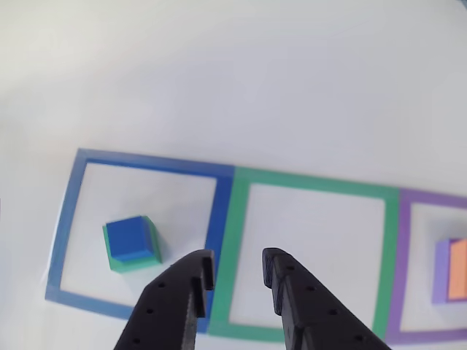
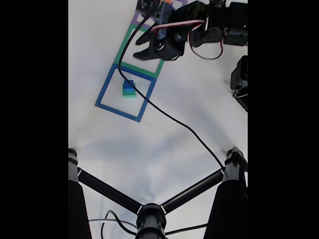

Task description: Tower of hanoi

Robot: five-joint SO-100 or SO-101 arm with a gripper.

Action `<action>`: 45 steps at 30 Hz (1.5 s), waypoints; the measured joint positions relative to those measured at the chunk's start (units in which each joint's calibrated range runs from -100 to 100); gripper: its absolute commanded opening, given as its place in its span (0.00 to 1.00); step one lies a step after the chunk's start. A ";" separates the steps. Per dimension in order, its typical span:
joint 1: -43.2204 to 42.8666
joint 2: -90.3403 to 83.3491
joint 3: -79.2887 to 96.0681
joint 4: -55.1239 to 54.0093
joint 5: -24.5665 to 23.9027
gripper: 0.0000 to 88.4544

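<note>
Hovered with black fingers spread and empty above the green tape outline on the white bench, blue cube stacked on green block to their left, orange block on purple slab far right.

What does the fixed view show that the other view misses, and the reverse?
The fixed view alone takes in the arm's body, a black cable trailing across the table, and a black tripod-like stand at the bottom.

The other view alone gives a close look at the orange block on the purple slab inside the purple tape square.

Both show the blue cube stacked on the green block inside the blue tape square, the green tape square beside it, and the open, empty gripper.
</note>
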 measured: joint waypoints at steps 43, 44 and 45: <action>36.35 -22.17 19.18 6.49 0.20 0.56; 36.93 -22.17 21.16 3.56 0.20 0.56; 37.61 -22.17 23.23 0.63 0.20 0.56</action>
